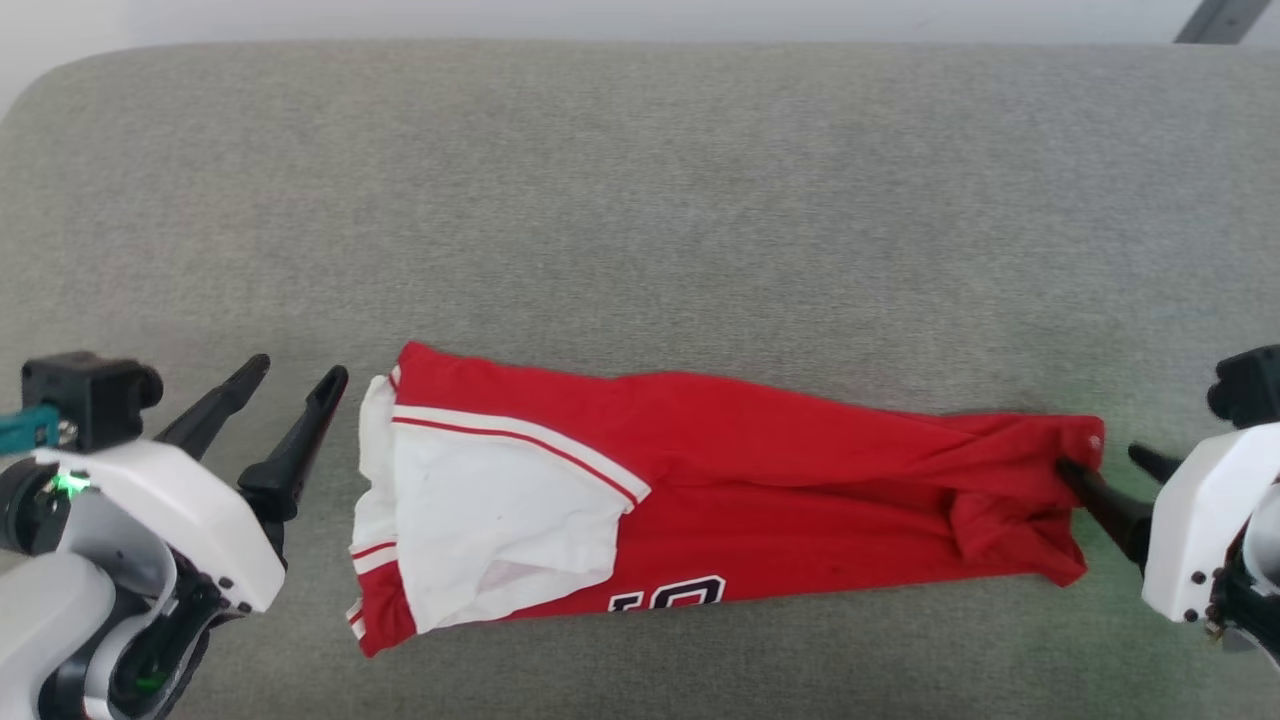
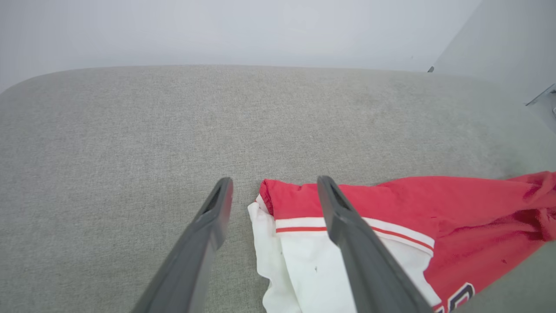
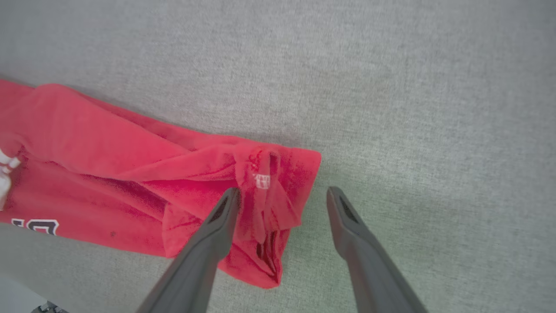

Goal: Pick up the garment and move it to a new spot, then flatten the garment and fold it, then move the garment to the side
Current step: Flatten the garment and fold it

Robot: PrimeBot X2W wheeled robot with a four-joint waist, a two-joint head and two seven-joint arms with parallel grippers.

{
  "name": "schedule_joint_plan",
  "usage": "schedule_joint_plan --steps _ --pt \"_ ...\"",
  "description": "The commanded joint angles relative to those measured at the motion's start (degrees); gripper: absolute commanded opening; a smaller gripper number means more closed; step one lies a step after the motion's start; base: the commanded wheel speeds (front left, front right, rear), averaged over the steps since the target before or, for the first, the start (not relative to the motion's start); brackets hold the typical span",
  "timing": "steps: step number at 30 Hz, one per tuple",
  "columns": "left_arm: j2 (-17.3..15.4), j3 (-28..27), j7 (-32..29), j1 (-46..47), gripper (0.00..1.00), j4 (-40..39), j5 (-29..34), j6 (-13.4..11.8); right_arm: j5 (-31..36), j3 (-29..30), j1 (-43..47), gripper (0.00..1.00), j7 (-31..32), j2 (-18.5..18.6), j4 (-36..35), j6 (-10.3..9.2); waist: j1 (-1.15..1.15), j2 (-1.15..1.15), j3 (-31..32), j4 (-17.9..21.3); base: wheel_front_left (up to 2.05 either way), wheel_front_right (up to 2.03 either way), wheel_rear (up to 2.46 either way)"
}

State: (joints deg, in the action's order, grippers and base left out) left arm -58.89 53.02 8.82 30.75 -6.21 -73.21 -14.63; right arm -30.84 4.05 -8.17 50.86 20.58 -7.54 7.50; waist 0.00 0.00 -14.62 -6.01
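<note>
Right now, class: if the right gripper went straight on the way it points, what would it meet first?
Most likely the garment. One finger of the right gripper sits at its bunched red end, the other over the grey cushion beside it. Its height above the cloth is unclear.

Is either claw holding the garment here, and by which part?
Nothing is held. The left claw and right claw both stand open at opposite ends of the garment, lying on the grey cushion.

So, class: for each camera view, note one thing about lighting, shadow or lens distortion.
Head view: even light, green tint on the grey woven cushion near the right gripper. Left wrist view: the wide lens bows the cushion's far edge. Right wrist view: faint shadow above the red-and-white jersey T-shirt.
</note>
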Motion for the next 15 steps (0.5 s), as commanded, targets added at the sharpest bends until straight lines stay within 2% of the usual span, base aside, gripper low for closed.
schedule_joint_plan --steps 1,7,14,15 --pt "0.3 -0.5 1.5 -1.3 1.00 0.2 0.6 0.1 0.0 0.1 -0.3 1.00 0.2 -0.2 1.1 -0.03 0.00 0.00 -0.1 -0.5 0.00 0.00 0.00" --pt "1.6 -1.9 5.0 -4.8 1.00 1.4 -0.6 0.7 -0.6 -2.2 -2.7 1.00 0.6 0.2 8.0 -0.03 0.00 0.00 -0.6 -2.7 0.00 0.00 0.00" --pt "4.4 -3.8 6.1 -8.2 1.00 3.1 0.3 2.0 -3.9 -9.1 -5.7 1.00 2.1 0.8 17.8 -0.01 0.00 0.00 -0.7 -4.8 0.00 0.00 0.00" --pt "4.9 -4.4 6.3 -8.8 1.00 3.4 0.6 2.2 -4.4 -10.2 -5.8 0.88 3.0 0.8 18.8 -0.01 0.00 0.00 -0.5 -5.1 0.00 0.00 0.00"
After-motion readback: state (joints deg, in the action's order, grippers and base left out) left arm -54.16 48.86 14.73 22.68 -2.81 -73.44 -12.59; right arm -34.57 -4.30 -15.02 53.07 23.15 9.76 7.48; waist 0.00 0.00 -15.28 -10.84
